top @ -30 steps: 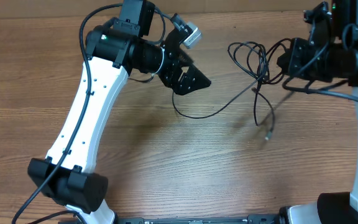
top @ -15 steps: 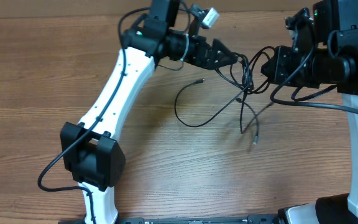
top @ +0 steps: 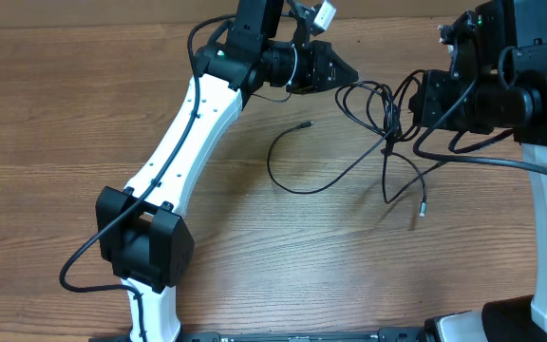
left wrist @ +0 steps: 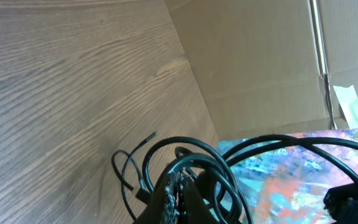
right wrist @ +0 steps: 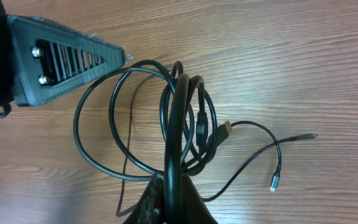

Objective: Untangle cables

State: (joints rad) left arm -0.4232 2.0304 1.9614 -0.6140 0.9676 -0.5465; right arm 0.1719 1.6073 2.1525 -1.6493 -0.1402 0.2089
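The cables [top: 380,106] form a black tangle at the far middle of the table, with loose strands trailing toward me to one plug [top: 424,211] and a free end [top: 304,124]. My left gripper [top: 346,74] is at the tangle's left edge. In the left wrist view its jaws [left wrist: 182,182] are shut, with cable loops [left wrist: 197,152] crossing the tips. My right gripper [top: 410,104] holds the tangle's right side. In the right wrist view it [right wrist: 171,184] is shut on a thick black cable [right wrist: 174,124], with the left gripper's finger [right wrist: 67,59] touching the loop.
A cardboard wall [left wrist: 260,62] stands along the table's far edge, with a colourful sheet [left wrist: 291,177] beyond it. The left arm's white link [top: 183,152] stretches diagonally across the left half of the wooden table [top: 283,275]. The right arm [top: 539,104] stands at the right edge.
My left arm swung right to the tangle, its jaws went from open to shut, and it drew back slightly up and left. The tangle and trailing plug shifted right.
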